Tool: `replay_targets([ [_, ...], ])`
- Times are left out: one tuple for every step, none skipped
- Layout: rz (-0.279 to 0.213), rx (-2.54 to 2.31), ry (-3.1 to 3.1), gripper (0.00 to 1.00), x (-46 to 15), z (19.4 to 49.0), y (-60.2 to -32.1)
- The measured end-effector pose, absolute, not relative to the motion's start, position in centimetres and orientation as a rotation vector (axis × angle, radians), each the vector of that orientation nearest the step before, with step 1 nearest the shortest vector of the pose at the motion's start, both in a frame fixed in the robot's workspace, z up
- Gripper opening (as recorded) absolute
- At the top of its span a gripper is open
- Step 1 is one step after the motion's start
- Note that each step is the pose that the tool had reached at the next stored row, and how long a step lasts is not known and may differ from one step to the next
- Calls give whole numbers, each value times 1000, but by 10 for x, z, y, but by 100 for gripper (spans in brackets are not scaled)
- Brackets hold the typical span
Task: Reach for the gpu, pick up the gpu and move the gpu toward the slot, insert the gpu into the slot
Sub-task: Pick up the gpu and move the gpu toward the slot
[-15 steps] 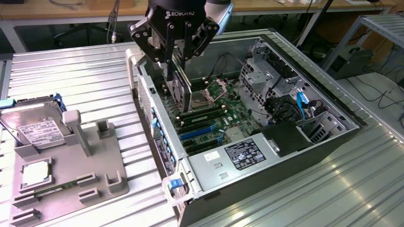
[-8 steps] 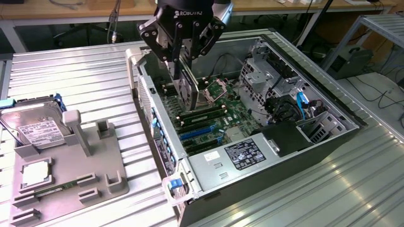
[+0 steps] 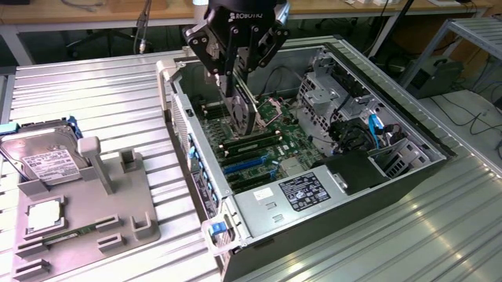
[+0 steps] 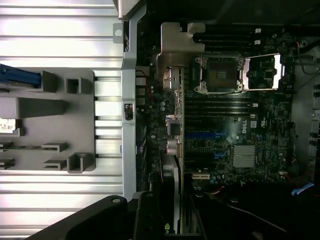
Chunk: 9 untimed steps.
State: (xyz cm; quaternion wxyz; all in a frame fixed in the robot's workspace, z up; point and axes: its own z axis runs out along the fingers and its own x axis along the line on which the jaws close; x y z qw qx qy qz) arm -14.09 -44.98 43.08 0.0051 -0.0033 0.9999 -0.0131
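Note:
My gripper hangs over the open computer case, shut on the gpu. The dark card hangs on edge below the fingers, just above the green motherboard. In the wrist view the gpu appears edge-on, with its silver bracket at the far end and the gripper at the near end. The blue slot lies on the motherboard nearer the case's front, apart from the card. In the wrist view the blue slot runs off to one side of the card's edge.
A grey fixture tray on the exterior view's left carries a hard drive. Inside the case are an open CPU socket, black memory slots, a drive cage with blue cables, and a labelled box.

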Motion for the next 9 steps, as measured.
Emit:
replay_targets([
  [-41,-10,3131,27,-140,431,-450],
  [-41,-10,3131,27,-138,431,-450],
  [-41,-10,3131,27,-137,431,-450],
  [-41,-10,3131,27,-136,431,-450],
  [-41,-10,3131,27,-134,431,-450],
  [-41,-10,3131,27,-132,431,-450],
  [-41,-10,3131,27,-130,431,-450],
  [-41,-10,3131,27,-129,431,-450],
  [-41,-10,3131,27,-127,431,-450],
])
